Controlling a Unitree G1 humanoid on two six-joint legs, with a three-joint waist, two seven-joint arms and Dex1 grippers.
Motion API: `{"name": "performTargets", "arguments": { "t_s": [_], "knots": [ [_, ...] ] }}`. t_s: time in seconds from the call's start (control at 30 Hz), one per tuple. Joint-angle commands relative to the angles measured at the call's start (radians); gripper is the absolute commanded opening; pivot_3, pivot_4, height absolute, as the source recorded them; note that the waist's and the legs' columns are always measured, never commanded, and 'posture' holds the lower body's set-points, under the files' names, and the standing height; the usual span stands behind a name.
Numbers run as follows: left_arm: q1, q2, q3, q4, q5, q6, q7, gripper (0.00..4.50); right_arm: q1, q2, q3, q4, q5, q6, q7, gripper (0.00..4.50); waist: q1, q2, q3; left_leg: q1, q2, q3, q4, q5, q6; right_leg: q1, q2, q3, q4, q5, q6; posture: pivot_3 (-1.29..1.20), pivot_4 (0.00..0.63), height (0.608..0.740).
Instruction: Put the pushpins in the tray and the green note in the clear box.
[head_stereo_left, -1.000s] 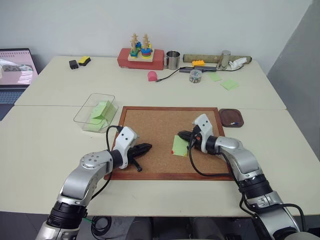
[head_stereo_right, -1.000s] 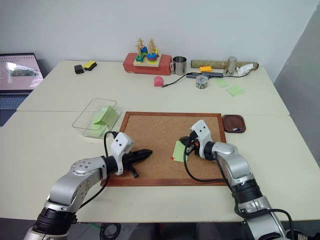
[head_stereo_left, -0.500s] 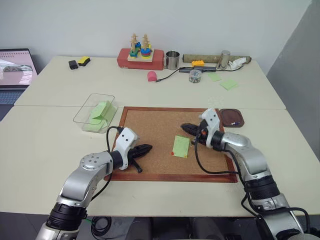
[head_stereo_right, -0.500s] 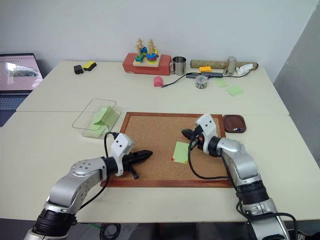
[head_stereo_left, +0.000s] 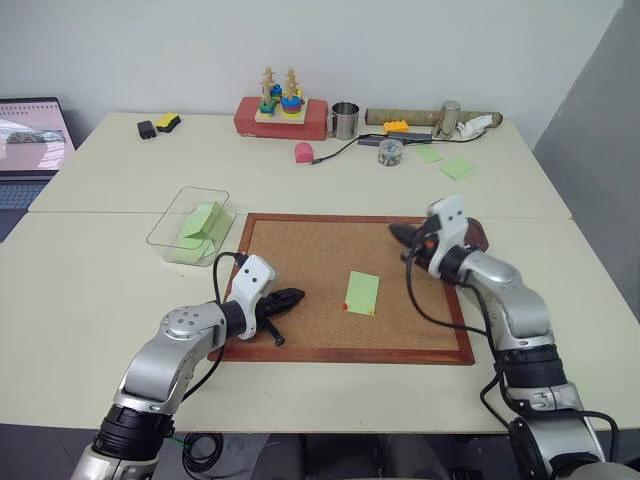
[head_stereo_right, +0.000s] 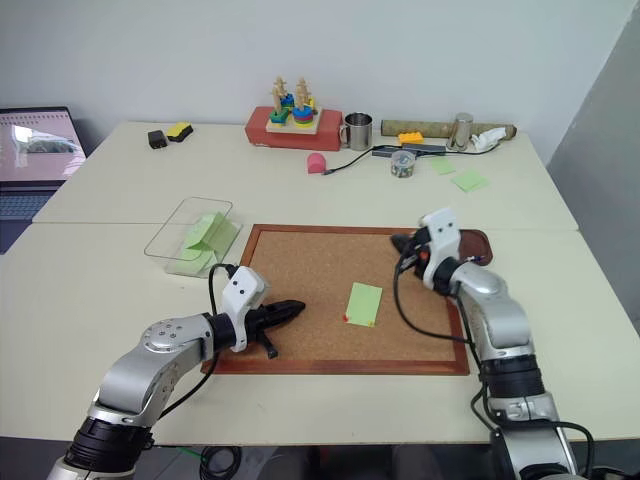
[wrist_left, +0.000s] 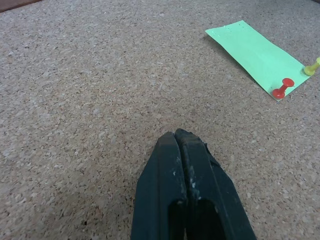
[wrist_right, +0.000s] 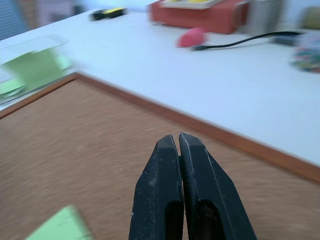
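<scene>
**Note lying pinned on the board, both hands closed**

I'm seeing the clear box (head_stereo_left: 188, 226) holding folded green notes. The tray (head_stereo_left: 478, 236) is sitting beside the cork board (head_stereo_left: 310, 260), partly hidden behind my right hand (head_stereo_left: 398, 232). The green note (head_stereo_left: 362, 292) is lying flat on the board. My left wrist view is showing a red pin (wrist_left: 282, 89) and a yellowish one (wrist_left: 312, 66) at its edge. Both hands, left (head_stereo_left: 297, 295) too, are pressed together, empty.

A light-green note (head_stereo_left: 361, 292) lies on a speckled tan cork board (head_stereo_left: 300, 260) framed in reddish-brown wood, pinned by a red pushpin (wrist_left: 282, 88) and a yellow-green pushpin (wrist_left: 312, 66). A clear box (head_stereo_left: 187, 215) holds more pale-green paper. Both black grippers, left (head_stereo_left: 295, 296) and right (head_stereo_left: 395, 231), contrast with the cream table (head_stereo_left: 100, 270).
</scene>
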Motion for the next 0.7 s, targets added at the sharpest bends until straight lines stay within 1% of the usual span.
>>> {"name": "performTargets", "arguments": {
  "t_s": [0.03,0.13,0.27,0.7],
  "knots": [
    [0.028,0.013,-0.036,0.023,0.025,0.028,-0.011,0.0,-0.066,-0.037,-0.099,0.115,-0.039,-0.083,-0.113,0.0,0.0,0.0,0.0,0.0,0.0,0.0,0.0,0.0,0.0,0.0,0.0,0.0,0.0,0.0,0.0,0.0,0.15,0.74],
    [0.023,0.013,-0.037,0.028,0.029,0.024,-0.012,0.0,-0.111,-0.069,-0.142,0.241,-0.068,-0.127,-0.188,0.0,0.0,0.001,0.0,0.0,0.0,0.001,0.0,0.0,0.0,0.0,0.0,0.001,0.0,0.0,0.0,0.0,0.15,0.74],
    [0.018,0.013,-0.036,0.028,0.031,0.024,-0.015,0.0,-0.146,-0.077,-0.169,0.346,-0.058,-0.145,-0.204,0.0,-0.001,0.002,-0.001,0.001,0.0,0.002,0.0,0.0,0.0,0.0,0.0,0.002,0.0,0.0,0.0,0.0,0.15,0.74],
    [0.021,0.015,-0.03,0.021,0.038,0.026,-0.013,0.0,-0.147,-0.053,-0.198,0.436,-0.02,-0.127,-0.203,0.0,-0.002,0.002,-0.001,0.001,0.0,0.003,-0.001,0.0,0.0,0.0,0.0,0.003,0.0,0.0,0.0,0.0,0.15,0.74]
  ]
}}
